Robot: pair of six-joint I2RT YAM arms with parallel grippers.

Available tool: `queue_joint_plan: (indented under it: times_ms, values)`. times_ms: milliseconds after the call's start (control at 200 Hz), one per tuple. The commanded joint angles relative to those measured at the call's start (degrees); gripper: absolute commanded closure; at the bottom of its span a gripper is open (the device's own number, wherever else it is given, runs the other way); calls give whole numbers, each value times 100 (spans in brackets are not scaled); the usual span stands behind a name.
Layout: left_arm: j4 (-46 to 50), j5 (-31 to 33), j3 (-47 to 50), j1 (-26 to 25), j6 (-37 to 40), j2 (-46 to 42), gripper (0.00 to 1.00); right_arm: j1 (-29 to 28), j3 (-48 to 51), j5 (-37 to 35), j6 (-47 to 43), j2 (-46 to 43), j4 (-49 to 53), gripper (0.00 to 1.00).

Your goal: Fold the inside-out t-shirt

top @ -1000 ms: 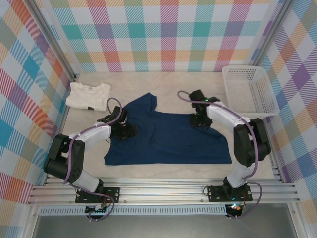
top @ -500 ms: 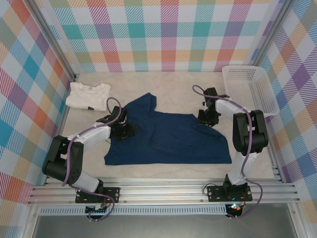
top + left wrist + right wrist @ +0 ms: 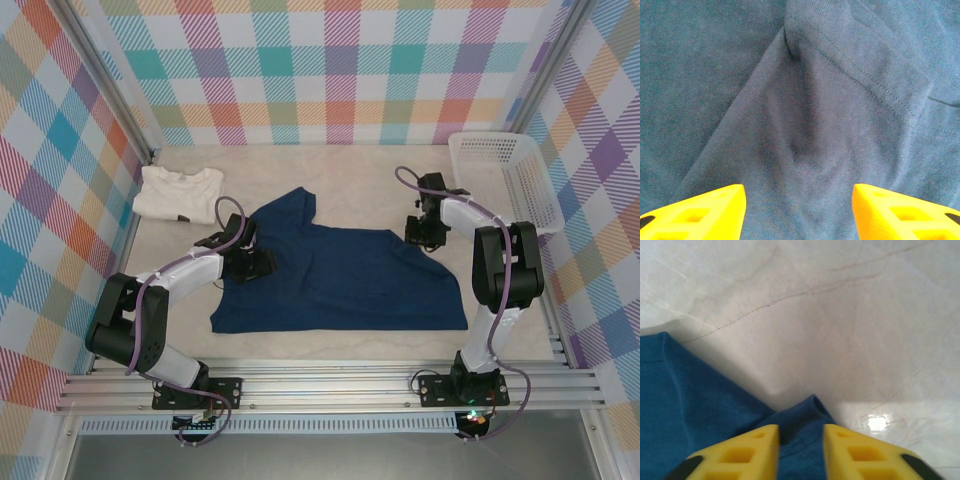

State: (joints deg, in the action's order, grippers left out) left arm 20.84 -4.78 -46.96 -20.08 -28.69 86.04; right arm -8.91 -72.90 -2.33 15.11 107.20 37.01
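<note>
The inside-out t-shirt (image 3: 340, 285) lies spread flat, dark navy, on the pale table. One sleeve points up toward the back at its upper left. My left gripper (image 3: 250, 262) rests low over the shirt's left side. In the left wrist view the left gripper (image 3: 799, 210) stands open, its yellow fingers wide apart over creased navy cloth (image 3: 840, 100) with a stitched hem. My right gripper (image 3: 422, 232) is at the shirt's upper right corner. In the right wrist view the right gripper (image 3: 801, 440) is part open over a bunched fold of the t-shirt (image 3: 700, 405).
A folded cream-white shirt (image 3: 178, 193) lies at the back left. A white plastic basket (image 3: 503, 180) stands at the back right, close to the right arm. Bare table (image 3: 350, 180) runs along the back wall and before the shirt's bottom hem.
The right gripper has moved right and slightly back, its jaws closing on the shirt's upper right corner. The left arm has not moved.
</note>
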Motion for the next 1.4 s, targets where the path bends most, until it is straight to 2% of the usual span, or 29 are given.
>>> queue_joint_plan:
  times_ms: [0, 80, 210, 340, 500, 670, 940, 1130, 1215, 1395]
  values:
    - [61, 109, 46, -49, 100, -122, 42, 56, -193, -42, 62, 33, -23, 61]
    - [67, 108, 47, -49, 100, -122, 42, 70, -264, -62, 101, 161, -11, 58]
    - [76, 116, 47, -49, 116, -130, 42, 74, -346, 46, 139, 362, -30, 59]
    - [96, 151, 51, -49, 127, -169, 42, 73, -352, 69, 152, 488, -52, 66]
    - [93, 187, 50, -49, 145, -166, 42, 74, -340, 24, 159, 454, -95, 85]
    - [100, 321, -12, -40, 170, -183, 42, 101, -387, -174, 64, 319, -55, 94]
    - [-67, 693, -559, 102, 226, -178, 41, 300, -531, -502, -103, 82, -28, 93]
    - [-362, 669, -1313, 425, 323, 475, 40, 361, -747, -820, -192, 73, -91, 93]
    - [-429, 584, -1830, 549, 442, 1033, 39, 363, -919, -1092, -283, 125, -42, 93]
    - [-342, 500, -3256, 619, 1109, 2409, 31, 363, -1119, -1365, -448, 168, -28, 94]
